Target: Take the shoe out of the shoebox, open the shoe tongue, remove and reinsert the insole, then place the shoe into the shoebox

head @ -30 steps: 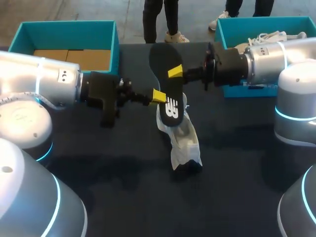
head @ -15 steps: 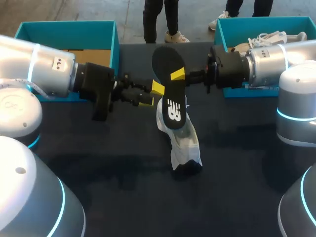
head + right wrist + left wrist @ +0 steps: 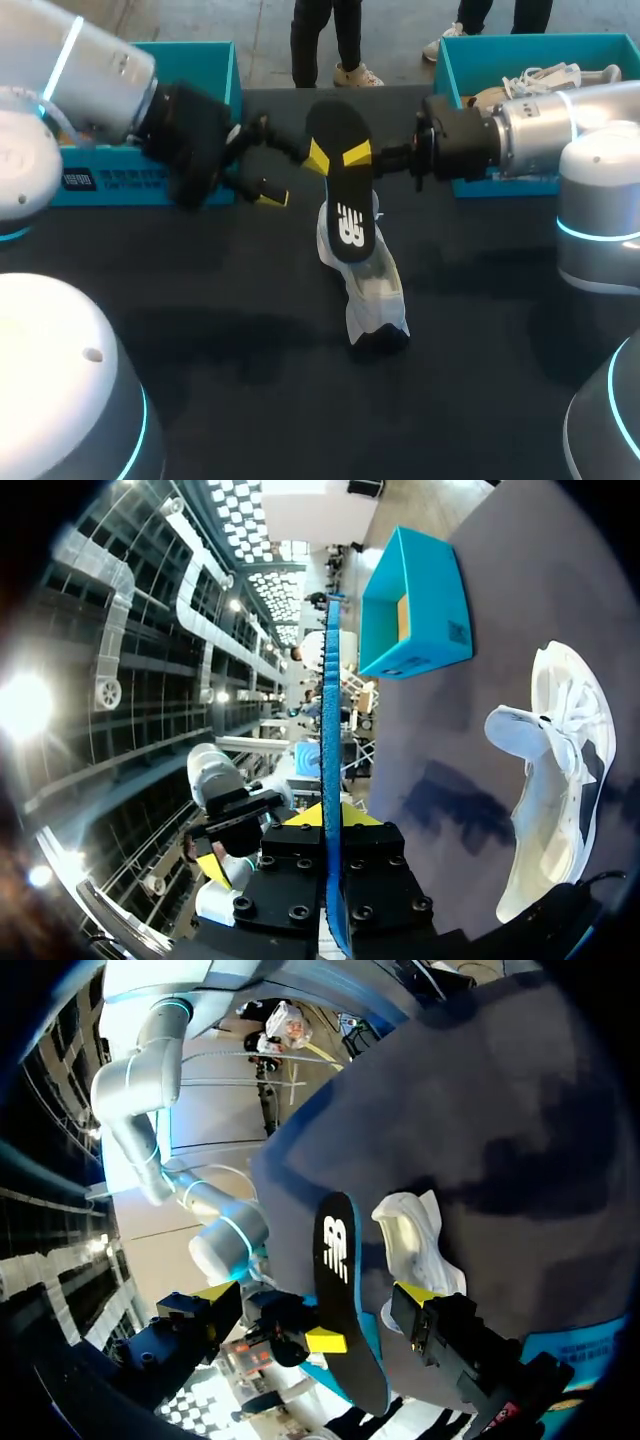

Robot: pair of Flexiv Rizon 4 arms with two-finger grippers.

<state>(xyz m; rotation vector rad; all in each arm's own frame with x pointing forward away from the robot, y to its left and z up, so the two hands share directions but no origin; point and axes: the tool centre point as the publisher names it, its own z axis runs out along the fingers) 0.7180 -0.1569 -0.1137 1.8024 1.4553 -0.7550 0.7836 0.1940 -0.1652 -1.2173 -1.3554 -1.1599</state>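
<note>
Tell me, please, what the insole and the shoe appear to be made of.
Insole: probably thin foam, with a matte black fabric-like face and a blue ridged edge in the right wrist view. Shoe: white, likely a soft textile or synthetic upper, since its tongue flops open; the exact material is unclear.

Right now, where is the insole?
Head view, mid-table: the insole is held up in the right claw, just above the white shoe.
</note>
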